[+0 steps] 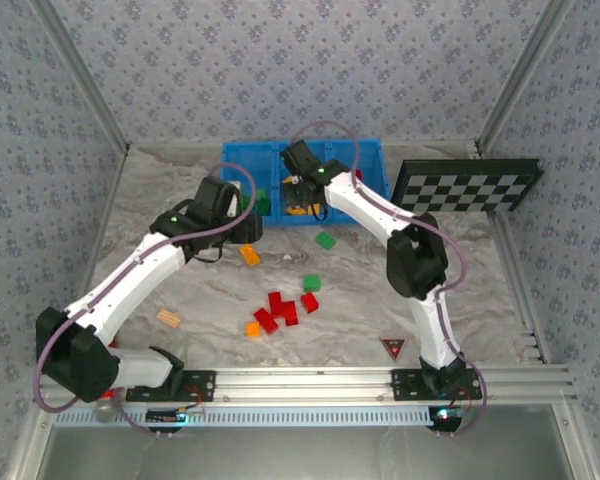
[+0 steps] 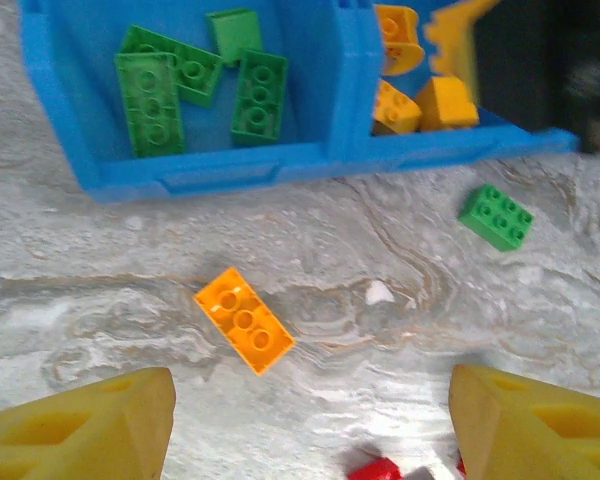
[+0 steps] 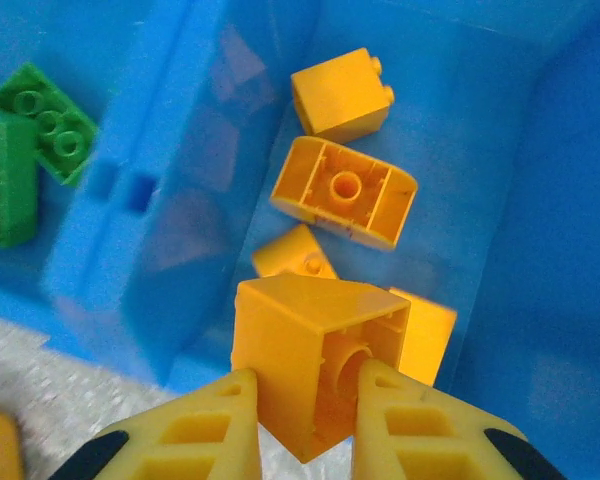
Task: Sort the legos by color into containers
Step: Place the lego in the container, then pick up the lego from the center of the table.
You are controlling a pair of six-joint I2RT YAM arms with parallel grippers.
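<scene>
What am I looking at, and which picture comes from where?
A left arm and a right arm stand at the near edge of a marbled table. The overhead picture looks down on both. The other two come from a camera on each wrist. The arms sort toy bricks by colour into a blue bin. The right fingers are shut on an orange-yellow brick over the compartment holding others of that colour. The left fingers stand open, empty, above a loose orange brick. Green bricks lie in the neighbouring compartment. Red bricks lie on the table, a tan block further left, a checkerboard at the far right.
</scene>
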